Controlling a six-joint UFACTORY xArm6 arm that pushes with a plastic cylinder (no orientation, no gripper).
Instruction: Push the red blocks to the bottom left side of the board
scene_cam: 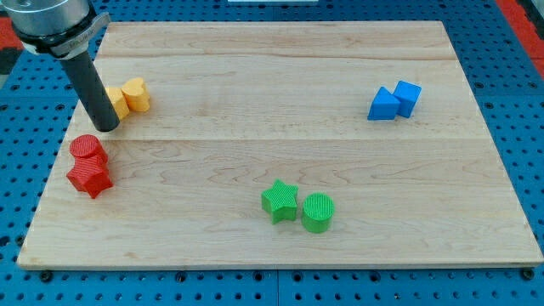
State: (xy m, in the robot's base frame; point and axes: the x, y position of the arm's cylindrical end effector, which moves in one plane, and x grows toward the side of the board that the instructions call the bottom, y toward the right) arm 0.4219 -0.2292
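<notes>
1. my tip (106,127) sits on the wooden board (280,68) near its left edge, at the end of the dark rod; no gripper on this arm, so no open or closed state to tell
2. red cylinder (88,149) just below my tip and slightly to the view's left, close but a small gap shows
3. red star (90,177) right under the cylinder, touching it, further below my tip
4. both red blocks lie by the board's left edge, about mid-height
5. two yellow blocks, touching: one (118,102) partly hidden behind the rod, shape unclear; the other (136,93) up and to the view's right of my tip
6. green star (280,201) and green cylinder (318,212) side by side, well apart to the view's lower right of my tip
7. blue pair (395,100), touching, far to the view's right, a bit above my tip's level
</notes>
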